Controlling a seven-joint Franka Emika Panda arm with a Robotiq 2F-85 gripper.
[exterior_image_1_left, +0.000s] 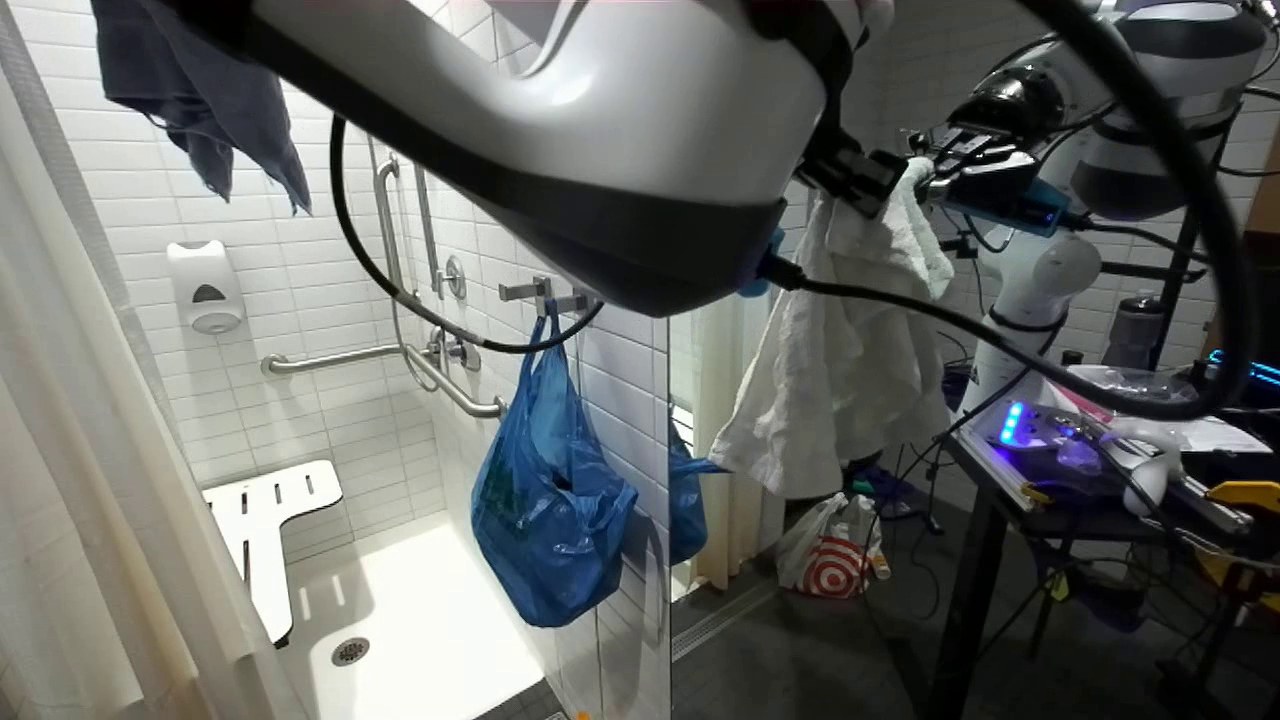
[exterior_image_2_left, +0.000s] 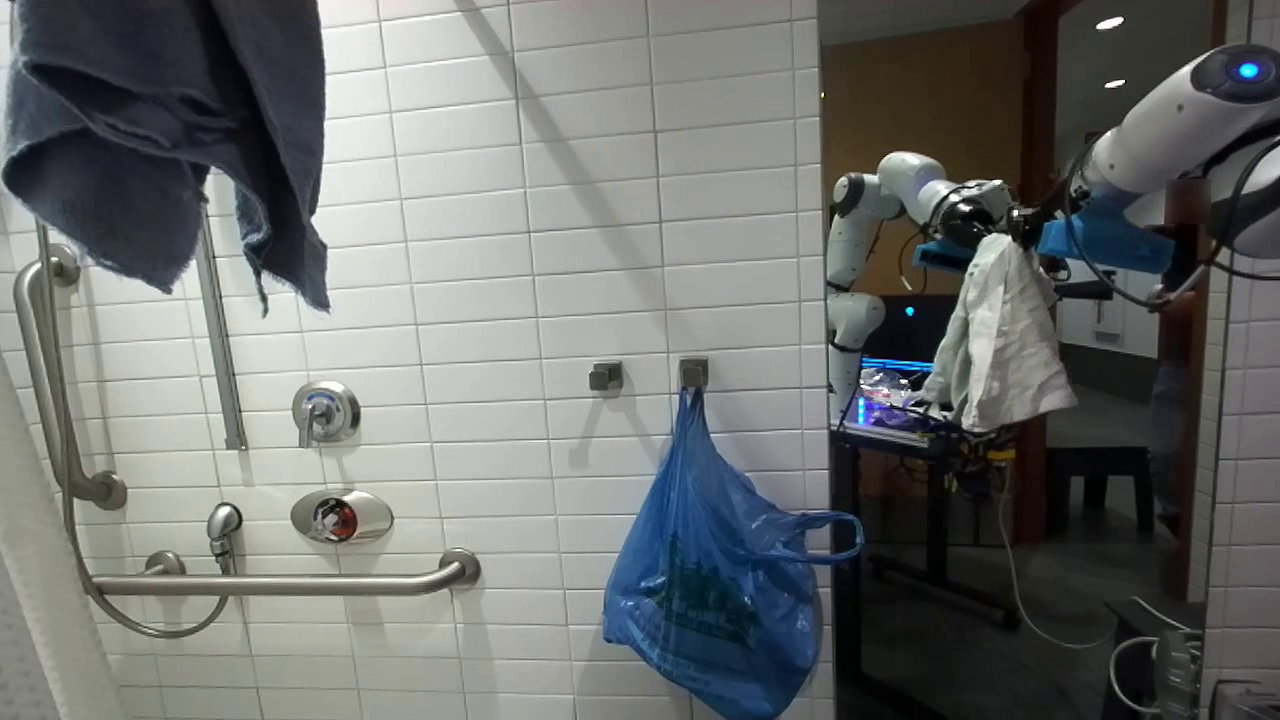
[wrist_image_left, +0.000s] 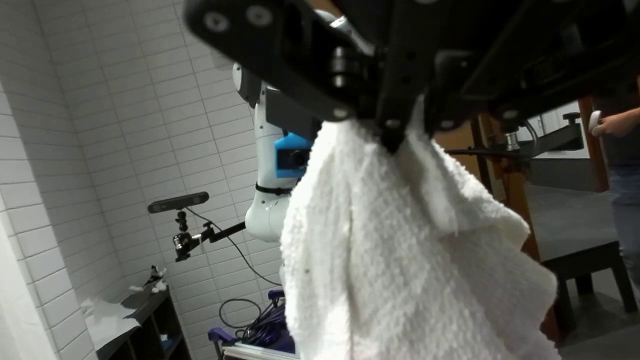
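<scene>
Amid white cloth (wrist_image_left: 380, 250), end effector tips (wrist_image_left: 392, 139) half-hidden.

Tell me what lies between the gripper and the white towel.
Nothing: the gripper is clamped on the top of the white towel, with no gap between them. The wrist view shows this.

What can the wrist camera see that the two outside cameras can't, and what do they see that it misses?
Only the wrist view shows a person's hand, near its right edge.

Only the exterior views, both of them, show the blue bag hanging from a wall hook, the metal grab bars and the dark cloth at the top left.

All three share the white cloth hanging from the gripper, and white wall tiles.
</scene>
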